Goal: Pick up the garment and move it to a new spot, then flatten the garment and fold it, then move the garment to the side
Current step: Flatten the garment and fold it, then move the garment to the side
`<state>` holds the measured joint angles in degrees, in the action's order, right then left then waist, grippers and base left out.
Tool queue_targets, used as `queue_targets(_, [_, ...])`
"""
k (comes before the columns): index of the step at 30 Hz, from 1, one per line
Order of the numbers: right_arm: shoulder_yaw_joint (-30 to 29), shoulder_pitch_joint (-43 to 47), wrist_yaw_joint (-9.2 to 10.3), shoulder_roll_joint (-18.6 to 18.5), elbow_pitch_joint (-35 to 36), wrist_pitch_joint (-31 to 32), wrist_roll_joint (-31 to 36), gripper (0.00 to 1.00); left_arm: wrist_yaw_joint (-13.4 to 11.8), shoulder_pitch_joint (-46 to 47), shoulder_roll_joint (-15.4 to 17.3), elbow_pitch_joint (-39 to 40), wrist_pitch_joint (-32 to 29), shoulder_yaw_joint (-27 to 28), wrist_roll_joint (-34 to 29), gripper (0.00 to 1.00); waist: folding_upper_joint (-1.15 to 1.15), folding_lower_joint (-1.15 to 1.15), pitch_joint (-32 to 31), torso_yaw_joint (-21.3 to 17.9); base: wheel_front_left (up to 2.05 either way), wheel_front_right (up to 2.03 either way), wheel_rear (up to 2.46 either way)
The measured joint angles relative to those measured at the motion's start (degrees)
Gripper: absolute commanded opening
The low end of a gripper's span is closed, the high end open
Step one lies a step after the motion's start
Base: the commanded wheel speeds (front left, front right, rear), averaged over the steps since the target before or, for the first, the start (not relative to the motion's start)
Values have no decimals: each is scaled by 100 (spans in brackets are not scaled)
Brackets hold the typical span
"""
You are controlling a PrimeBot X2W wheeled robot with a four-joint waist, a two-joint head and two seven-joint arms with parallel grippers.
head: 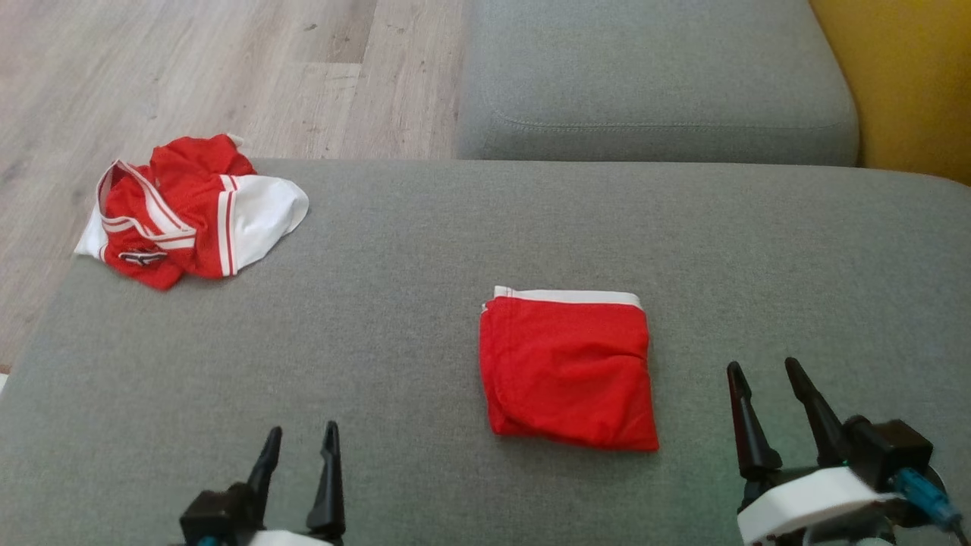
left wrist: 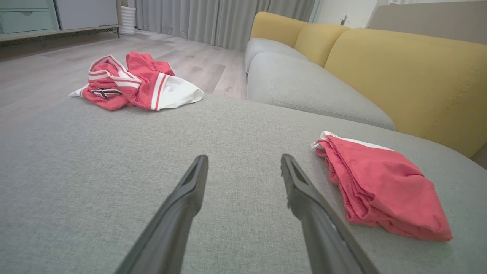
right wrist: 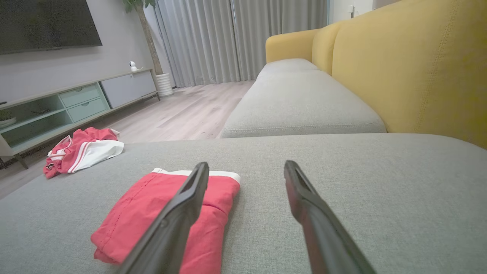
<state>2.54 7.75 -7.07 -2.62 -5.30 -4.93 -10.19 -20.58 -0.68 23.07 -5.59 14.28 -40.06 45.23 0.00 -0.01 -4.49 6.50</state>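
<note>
A red garment (head: pixel 569 371) with a white band along its far edge lies folded into a neat square on the grey sofa cushion (head: pixel 425 243). It shows to the right of my left fingers as the folded garment (left wrist: pixel 384 186), and partly behind my right gripper's left finger as the same folded garment (right wrist: pixel 137 213). My left gripper (head: pixel 302 428) (left wrist: pixel 244 156) hovers open at the near edge, left of it. On the other side my right gripper (head: pixel 762 364) (right wrist: pixel 246 163) stands open too. Neither touches cloth. A second red-and-white garment (head: pixel 190 212) (left wrist: pixel 137 82) (right wrist: pixel 81 150) lies crumpled at the cushion's far left corner.
A second grey seat cushion (head: pixel 652 76) adjoins at the back. The yellow backrest (head: pixel 910 76) rises on the right. Wooden floor (head: pixel 190 68) drops off beyond the cushion's left and far-left edges. A TV cabinet (right wrist: pixel 76 99) stands across the room.
</note>
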Motion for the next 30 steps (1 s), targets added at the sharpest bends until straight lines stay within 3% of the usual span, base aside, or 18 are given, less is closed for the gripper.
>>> queue_targets(8, [-113,3,0,4,18,16,0,100,93,-1,23,-124,0,137,-165,100,0,0,-6,42,0,0,0])
queue_targets(30, [-157,-15,0,5,-270,227,-189,100,58,-99,35,-121,0,234,-296,100,0,1,43,140,0,0,0])
